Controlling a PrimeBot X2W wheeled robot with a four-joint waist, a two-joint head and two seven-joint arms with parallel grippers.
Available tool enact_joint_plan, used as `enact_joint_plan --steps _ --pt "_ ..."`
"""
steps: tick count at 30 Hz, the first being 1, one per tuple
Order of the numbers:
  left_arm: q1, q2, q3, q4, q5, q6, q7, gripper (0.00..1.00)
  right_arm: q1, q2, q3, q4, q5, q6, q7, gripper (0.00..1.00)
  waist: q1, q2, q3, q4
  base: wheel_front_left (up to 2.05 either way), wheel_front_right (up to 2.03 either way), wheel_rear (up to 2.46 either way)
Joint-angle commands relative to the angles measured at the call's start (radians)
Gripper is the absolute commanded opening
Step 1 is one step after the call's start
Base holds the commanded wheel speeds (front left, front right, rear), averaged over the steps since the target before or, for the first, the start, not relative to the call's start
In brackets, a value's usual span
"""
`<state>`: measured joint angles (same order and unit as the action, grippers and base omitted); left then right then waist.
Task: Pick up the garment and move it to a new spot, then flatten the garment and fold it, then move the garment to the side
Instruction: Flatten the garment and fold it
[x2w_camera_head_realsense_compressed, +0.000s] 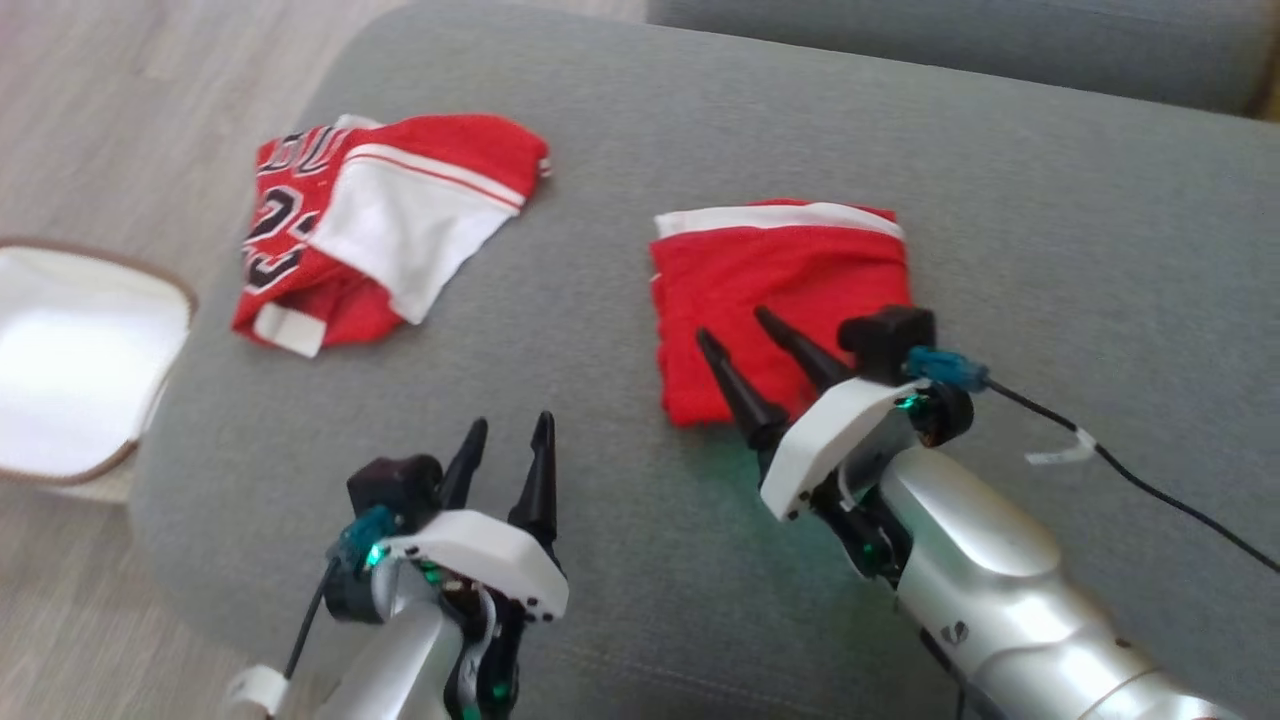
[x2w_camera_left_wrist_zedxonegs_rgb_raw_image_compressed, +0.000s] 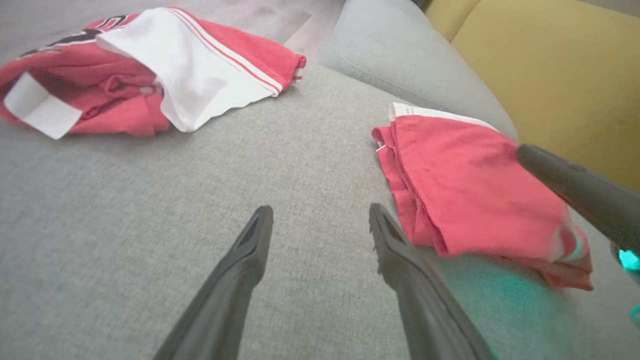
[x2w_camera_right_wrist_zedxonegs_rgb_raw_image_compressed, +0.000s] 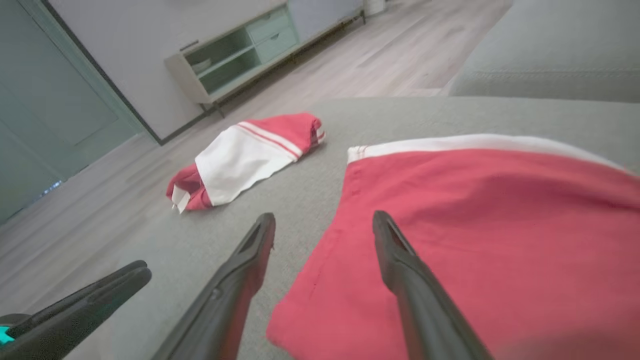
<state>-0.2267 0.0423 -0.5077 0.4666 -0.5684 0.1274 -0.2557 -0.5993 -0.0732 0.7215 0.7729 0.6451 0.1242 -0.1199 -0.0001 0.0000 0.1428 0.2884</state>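
A folded red garment (x2w_camera_head_realsense_compressed: 780, 270) with a white band along its far edge lies flat on the grey sofa seat (x2w_camera_head_realsense_compressed: 620, 470), right of centre. My right gripper (x2w_camera_head_realsense_compressed: 740, 330) hovers over its near left corner, open, with nothing pinched. In the right wrist view the garment (x2w_camera_right_wrist_zedxonegs_rgb_raw_image_compressed: 475, 200) spreads under and to the right of the open right gripper (x2w_camera_right_wrist_zedxonegs_rgb_raw_image_compressed: 324, 216). My left gripper (x2w_camera_head_realsense_compressed: 510, 422) stands open over bare cushion, to the garment's left. The left wrist view has the left gripper (x2w_camera_left_wrist_zedxonegs_rgb_raw_image_compressed: 320, 209) apart from the garment (x2w_camera_left_wrist_zedxonegs_rgb_raw_image_compressed: 460, 185).
A crumpled red-and-white jersey (x2w_camera_head_realsense_compressed: 400, 210) lies at the seat's far left. A white bin (x2w_camera_head_realsense_compressed: 60, 350) stands on the floor beside the sofa's left edge. A black cable (x2w_camera_head_realsense_compressed: 1150, 490) trails right from my right wrist. A yellow cushion (x2w_camera_left_wrist_zedxonegs_rgb_raw_image_compressed: 550, 65) sits behind the garment.
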Motion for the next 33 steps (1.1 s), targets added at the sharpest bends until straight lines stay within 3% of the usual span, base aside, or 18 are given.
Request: enact_joint_plan --steps 1,10,16,21,26,33 --pt "-0.042 0.008 0.041 -0.028 0.022 0.008 -0.006 1.0 -0.006 0.018 -0.012 -0.032 0.007 0.007 -0.053 1.0 0.0001 0.0 -0.003 -0.047 0.0 0.0 0.0" --pt "-0.031 0.008 0.12 -0.028 0.107 0.041 -0.006 1.0 0.034 -0.022 -0.217 0.013 -0.094 0.007 -0.14 1.0 0.0001 0.0 -0.019 -0.168 0.0 0.0 0.0" --pt "-0.006 0.008 0.173 -0.038 0.181 0.075 -0.006 1.0 0.149 -0.017 -0.466 -0.082 -0.284 0.007 -0.141 1.0 0.0001 0.0 -0.042 -0.231 0.0 0.0 0.0" --pt "0.024 0.008 0.196 -0.028 0.222 0.086 -0.006 1.0 0.269 0.01 -0.601 -0.131 -0.39 0.007 -0.142 1.0 0.0001 0.0 -0.075 -0.257 0.0 0.0 0.0" --pt "0.065 0.008 0.211 -0.015 0.261 0.078 -0.006 1.0 0.355 0.021 -0.669 -0.149 -0.444 0.007 -0.142 1.0 0.0001 0.0 -0.11 -0.27 0.0 0.0 0.0" --pt "0.114 0.008 0.22 -0.014 0.27 0.076 -0.006 1.0 0.406 0.023 -0.646 -0.151 -0.41 0.007 -0.142 1.0 0.0001 0.0 -0.134 -0.278 0.0 0.0 0.0"
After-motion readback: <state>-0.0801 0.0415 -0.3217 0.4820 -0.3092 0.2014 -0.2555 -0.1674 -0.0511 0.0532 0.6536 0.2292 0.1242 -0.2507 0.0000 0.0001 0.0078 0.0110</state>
